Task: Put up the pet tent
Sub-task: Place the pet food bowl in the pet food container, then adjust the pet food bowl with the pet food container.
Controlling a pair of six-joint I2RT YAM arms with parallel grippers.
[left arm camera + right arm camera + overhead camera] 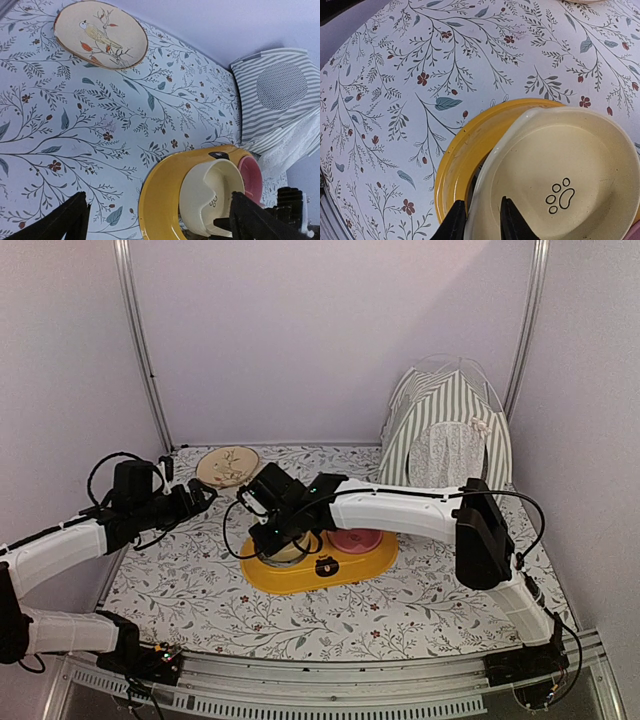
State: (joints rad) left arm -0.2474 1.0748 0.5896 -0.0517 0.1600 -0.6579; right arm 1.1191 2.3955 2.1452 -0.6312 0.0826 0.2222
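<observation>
The pet tent (445,425) stood upright at the far right corner of the table (200,590), so the pitching looked done and the step in hand seemed to be seating the cream bowl (560,165) in the yellow tray (455,160) in front of it. The right jaws sat a little apart astride that bowl's rim, and whether they pinched it I could not tell; the left jaws hung wide apart over bare table. Next, the right jaws would need to lift straight off the rim without dragging the bowl.
</observation>
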